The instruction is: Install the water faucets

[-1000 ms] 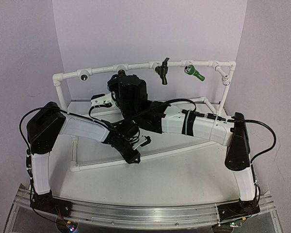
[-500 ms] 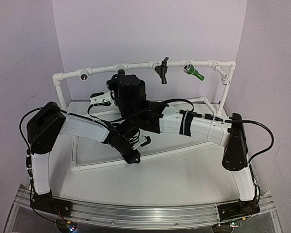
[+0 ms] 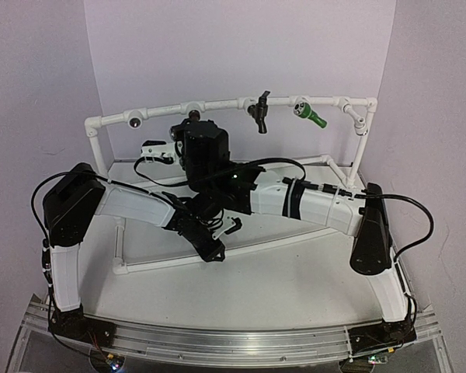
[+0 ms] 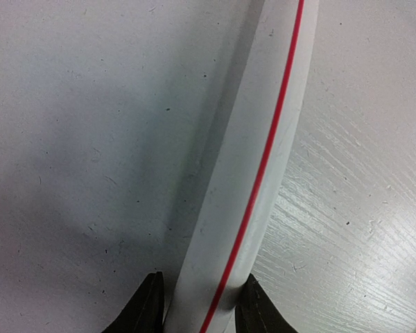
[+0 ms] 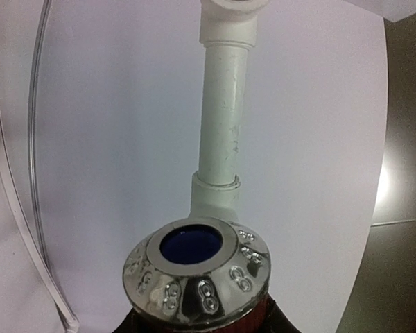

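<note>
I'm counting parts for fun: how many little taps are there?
3. The black tap and green tap hang on the top rail of the white pipe frame; the reddish-brown tap is held in the right claw. None seems hidden.

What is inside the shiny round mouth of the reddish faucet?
Something dark blue fills the mouth of the reddish faucet. Anything deeper is covered by it.
</note>
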`<state>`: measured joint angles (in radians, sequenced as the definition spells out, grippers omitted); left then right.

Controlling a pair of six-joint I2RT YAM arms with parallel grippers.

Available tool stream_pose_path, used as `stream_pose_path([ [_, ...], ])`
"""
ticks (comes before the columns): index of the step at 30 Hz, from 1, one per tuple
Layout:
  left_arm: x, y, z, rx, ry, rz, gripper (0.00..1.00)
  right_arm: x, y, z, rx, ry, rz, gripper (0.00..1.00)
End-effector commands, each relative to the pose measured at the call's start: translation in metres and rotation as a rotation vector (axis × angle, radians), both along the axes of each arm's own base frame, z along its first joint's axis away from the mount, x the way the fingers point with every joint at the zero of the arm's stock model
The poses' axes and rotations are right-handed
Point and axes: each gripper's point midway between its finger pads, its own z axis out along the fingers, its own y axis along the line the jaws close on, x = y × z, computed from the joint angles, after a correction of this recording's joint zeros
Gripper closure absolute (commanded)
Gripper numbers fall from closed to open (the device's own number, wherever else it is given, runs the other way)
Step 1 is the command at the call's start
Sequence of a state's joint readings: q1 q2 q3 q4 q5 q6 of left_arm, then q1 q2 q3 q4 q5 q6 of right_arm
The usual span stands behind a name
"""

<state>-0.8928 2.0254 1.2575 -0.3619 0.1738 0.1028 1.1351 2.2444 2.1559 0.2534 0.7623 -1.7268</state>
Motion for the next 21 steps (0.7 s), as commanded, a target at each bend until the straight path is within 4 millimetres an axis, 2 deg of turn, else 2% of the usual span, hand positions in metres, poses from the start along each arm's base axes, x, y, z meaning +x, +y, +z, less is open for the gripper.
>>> stream_pose_path([
  [1, -0.0405, 0.0253, -0.0812, 0.115, 0.242, 0.106, 1.0, 0.0128, -0.0104, 0.0268, 0.396, 0.003, -0.006, 1.0],
  [14, -0.0405, 0.0246, -0.0809, 0.113, 0.244, 0.106, 1.0, 0.02, -0.0025, 0.0183, 0.825, 0.105, 0.033, 1.0],
  [21, -0.041, 0.0247, -0.0825, 0.115, 0.248, 0.105, 1.0, 0.0217, -0.0083, 0.0209, 1.17, 0.193, 0.07, 1.0],
])
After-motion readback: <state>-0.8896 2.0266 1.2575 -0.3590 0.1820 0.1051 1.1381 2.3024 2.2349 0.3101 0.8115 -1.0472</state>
